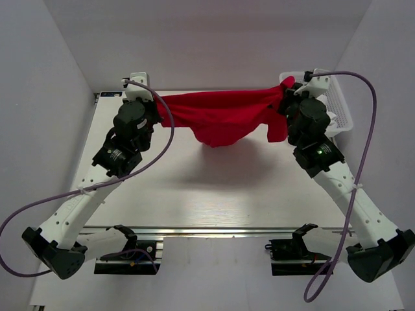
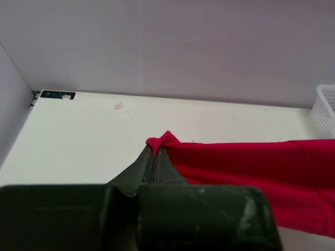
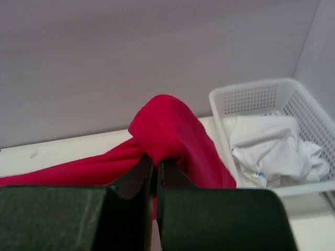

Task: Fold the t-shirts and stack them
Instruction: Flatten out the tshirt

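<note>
A bright red t-shirt (image 1: 224, 116) hangs stretched between both grippers above the far part of the table, its middle sagging down. My left gripper (image 1: 154, 100) is shut on the shirt's left edge; in the left wrist view a small red peak (image 2: 165, 140) pokes out above the closed gripper (image 2: 156, 151). My right gripper (image 1: 285, 103) is shut on the shirt's right end, where a hemmed fold (image 3: 165, 128) bulges over the closed gripper (image 3: 155, 162). The rest of the t-shirt (image 2: 261, 172) runs off to the right in the left wrist view.
A white mesh basket (image 1: 340, 110) stands at the table's far right corner; in the right wrist view the basket (image 3: 251, 99) holds crumpled white cloth (image 3: 272, 149). Grey walls close in the back and sides. The white table (image 1: 214, 188) lies below the hanging shirt.
</note>
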